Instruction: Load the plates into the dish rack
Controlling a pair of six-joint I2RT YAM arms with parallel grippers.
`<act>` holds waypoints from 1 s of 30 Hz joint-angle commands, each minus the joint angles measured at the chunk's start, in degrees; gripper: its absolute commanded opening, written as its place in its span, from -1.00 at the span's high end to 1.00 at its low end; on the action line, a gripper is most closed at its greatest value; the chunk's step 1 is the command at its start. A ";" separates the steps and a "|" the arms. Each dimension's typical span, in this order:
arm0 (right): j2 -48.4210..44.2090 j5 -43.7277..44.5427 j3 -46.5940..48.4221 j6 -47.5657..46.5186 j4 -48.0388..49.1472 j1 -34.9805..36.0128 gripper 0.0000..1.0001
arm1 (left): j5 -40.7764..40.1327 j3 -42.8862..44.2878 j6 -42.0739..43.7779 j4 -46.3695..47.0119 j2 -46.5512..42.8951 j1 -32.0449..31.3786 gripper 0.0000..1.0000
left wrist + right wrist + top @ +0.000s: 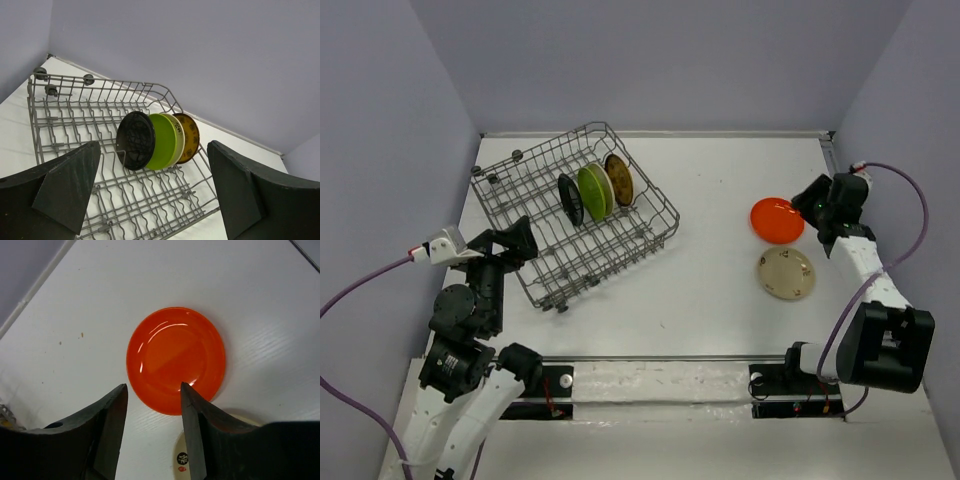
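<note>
The grey wire dish rack [525, 190] [75, 115] sits at the left of the table. A black plate [570, 199] [136, 140], a lime green plate [593, 192] [164, 140] and a brown-yellow patterned plate [619, 179] [190, 137] stand on edge in it. An orange plate [777, 219] [175, 357] and a beige plate [786, 273] [180, 447] lie flat on the table at the right. My right gripper [812, 207] [153, 387] hovers open by the orange plate's right edge, holding nothing. By the rack's near corner, my left gripper [515, 240] [154, 150] is open and empty.
Lilac walls close in the white table at the back and on both sides. A metal strip [650, 360] runs along the near edge between the arm bases. The rack's dark round feet [89, 78] stick up at its far left corner.
</note>
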 commanded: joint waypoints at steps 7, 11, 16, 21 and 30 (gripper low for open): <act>13.37 -19.30 -3.19 6.70 9.95 -17.60 -0.04 | 1.51 -0.52 1.58 3.35 -1.17 -1.42 -0.98; 19.44 -19.03 -2.05 6.96 10.56 -18.22 -0.08 | 1.68 -0.52 1.66 3.43 -1.35 -1.68 -0.98; 26.56 -22.54 -1.43 8.10 13.20 -18.22 -0.07 | 1.77 -0.60 1.66 3.52 -1.44 -2.04 -0.98; 30.43 -24.57 -1.43 9.68 15.48 -18.22 0.27 | 1.68 -0.52 1.75 3.52 -1.17 -2.04 -0.98; 23.42 -20.63 0.32 13.81 17.07 -18.22 0.86 | 1.51 -0.52 1.84 3.70 -0.30 -1.86 -0.98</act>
